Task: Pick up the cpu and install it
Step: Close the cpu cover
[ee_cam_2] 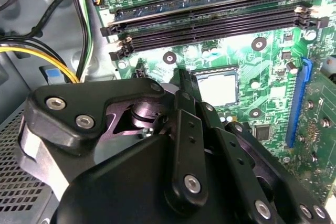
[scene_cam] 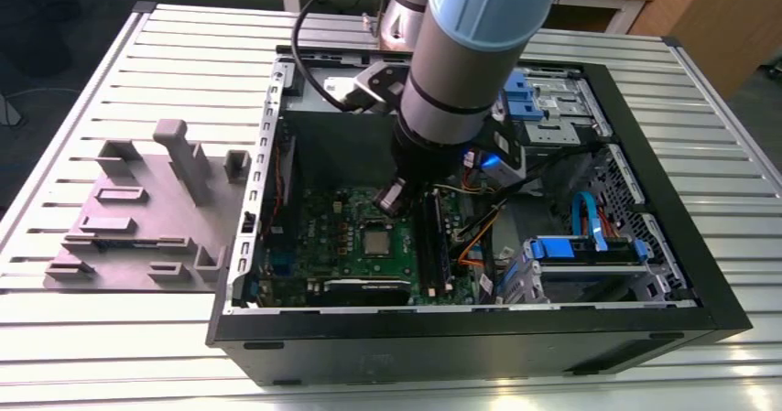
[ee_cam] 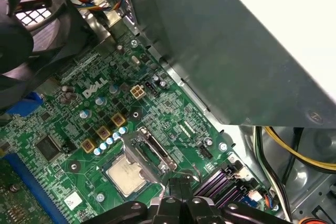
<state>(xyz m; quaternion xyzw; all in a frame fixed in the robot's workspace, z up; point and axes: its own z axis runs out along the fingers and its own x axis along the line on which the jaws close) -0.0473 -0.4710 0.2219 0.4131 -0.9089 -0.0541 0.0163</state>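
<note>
Fingers (ee_cam_2: 185,85) above flat square silvery cpu (ee_cam: 127,174).

Arm: I see my arm (scene_cam: 459,63) reaching down into the open computer case (scene_cam: 489,338).
Jaws: hanging just above the green motherboard (scene_cam: 330,246).
Cpu: cpu (scene_cam: 377,240) sits on the board, just below the jaws.
Table: grey fixture (scene_cam: 135,210) well apart from the jaws, on the slatted table (scene_cam: 98,338).
</note>
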